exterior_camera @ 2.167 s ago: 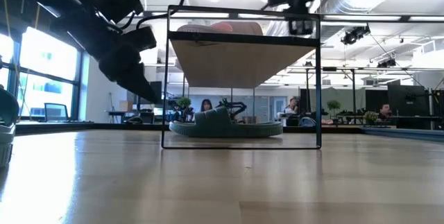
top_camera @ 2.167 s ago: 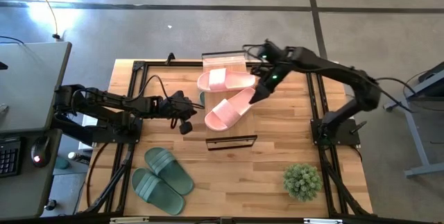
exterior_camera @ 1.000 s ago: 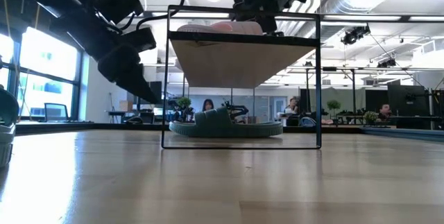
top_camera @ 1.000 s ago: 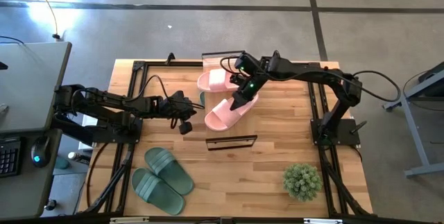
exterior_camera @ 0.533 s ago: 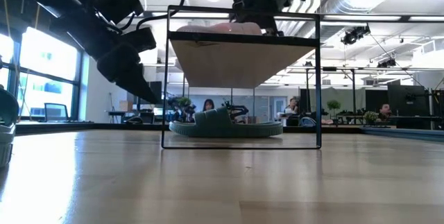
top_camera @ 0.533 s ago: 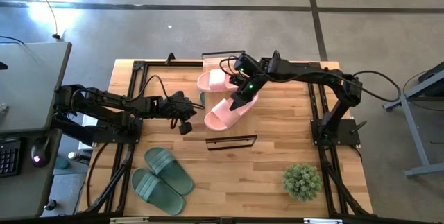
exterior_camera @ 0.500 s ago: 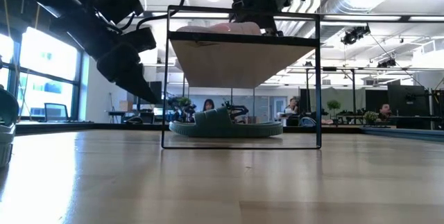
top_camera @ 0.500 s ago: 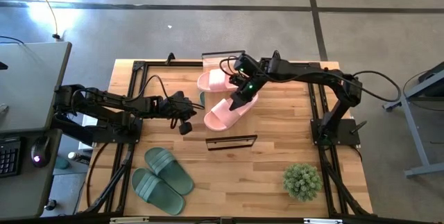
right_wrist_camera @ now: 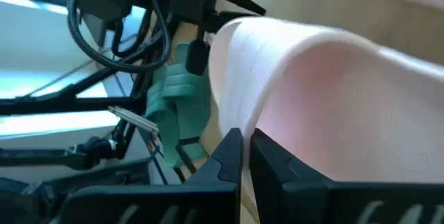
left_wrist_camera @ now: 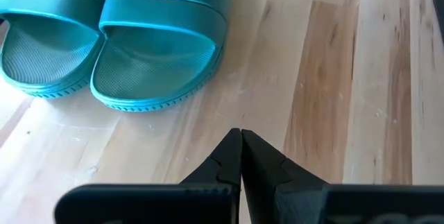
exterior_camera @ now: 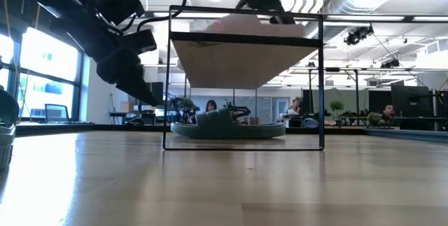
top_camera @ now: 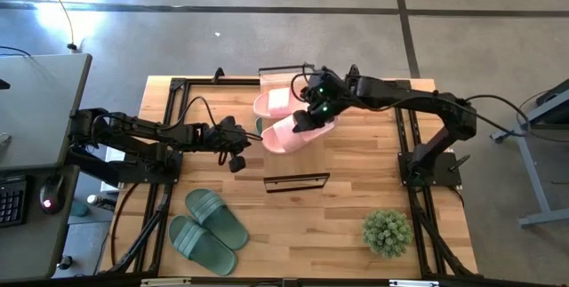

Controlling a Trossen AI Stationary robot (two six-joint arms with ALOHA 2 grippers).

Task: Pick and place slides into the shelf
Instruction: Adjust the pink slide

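The shelf [exterior_camera: 245, 61] stands mid-table, its wood top on a thin black frame. One pink slide [top_camera: 274, 102] lies on the shelf top. My right gripper [top_camera: 311, 114] is shut on the second pink slide [top_camera: 293, 133] above that top, and in the low view this slide [exterior_camera: 241, 24] shows tilted. A green slide [exterior_camera: 224, 124] lies on the table under the shelf. Two more green slides [top_camera: 209, 229] lie side by side near the front left. My left gripper [top_camera: 238, 158] hangs shut above the table, left of the shelf, holding nothing. My right gripper pinches the edge of the pink slide's ribbed strap [right_wrist_camera: 232, 109] between its two shut fingers [right_wrist_camera: 225, 158]. It comes slanting down from the table's right side. The slide hangs tilted from the hold. Whether its low end still touches the shelf top cannot be told.
A small potted plant [top_camera: 388, 231] stands near the front right corner. Black frame rails [top_camera: 407, 136] run along the table's sides. Bare wood lies between the shelf's near bar [top_camera: 298, 180] and the front edge.
My right gripper has moved toward the table's left side, then rolled, taking the pink slide with it. The slide has come up from the shelf top and turned, and it now lies more crosswise and tilted.
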